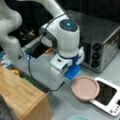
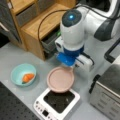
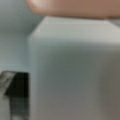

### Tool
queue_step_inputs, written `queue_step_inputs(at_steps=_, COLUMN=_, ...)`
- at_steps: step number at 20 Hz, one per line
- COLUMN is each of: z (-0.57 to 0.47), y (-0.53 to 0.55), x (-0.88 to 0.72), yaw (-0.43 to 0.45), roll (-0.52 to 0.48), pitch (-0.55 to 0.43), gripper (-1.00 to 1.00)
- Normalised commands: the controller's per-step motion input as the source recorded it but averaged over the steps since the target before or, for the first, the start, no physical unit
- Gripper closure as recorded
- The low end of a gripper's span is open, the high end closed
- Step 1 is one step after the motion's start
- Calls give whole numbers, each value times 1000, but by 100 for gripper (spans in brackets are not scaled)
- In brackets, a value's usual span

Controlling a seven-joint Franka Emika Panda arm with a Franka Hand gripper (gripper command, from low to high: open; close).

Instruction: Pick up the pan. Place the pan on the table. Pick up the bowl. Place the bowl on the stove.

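Gripping pan (image 2: 60,79) handle, end effector (image 2: 68,65) low

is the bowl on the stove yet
No, in a front view the bowl sits on the table, apart from the stove, which the pan overlaps.

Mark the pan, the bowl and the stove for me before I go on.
pan (image 2: 60,79): a front view, on the middle of its pinkish inside.
bowl (image 2: 19,71): a front view, on the bare teal inside above the orange piece.
stove (image 2: 59,100): a front view, on its black glass centre.
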Motion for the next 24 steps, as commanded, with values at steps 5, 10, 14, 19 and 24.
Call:
queue_step_inputs(at_steps=5, z=11, y=-63, x=-685, yaw=198, roll=-88, pitch=-206, gripper=100)
queue_step_inputs(at_steps=10, z=37, y=-15, x=-578, yaw=220, roll=-93, pitch=-205, gripper=100)
queue_step_inputs(at_steps=14, z=-45, y=-9, x=-330, yaw=226, roll=-102, pitch=-186, gripper=100)
queue_step_inputs(at_steps=19, z=-130, y=-19, x=-135, yaw=216, roll=-138, pitch=-172, gripper=100)
queue_step_inputs(at_steps=24, z=-159, y=-21, x=-114, yaw=196, roll=-119, pitch=-102, gripper=100)
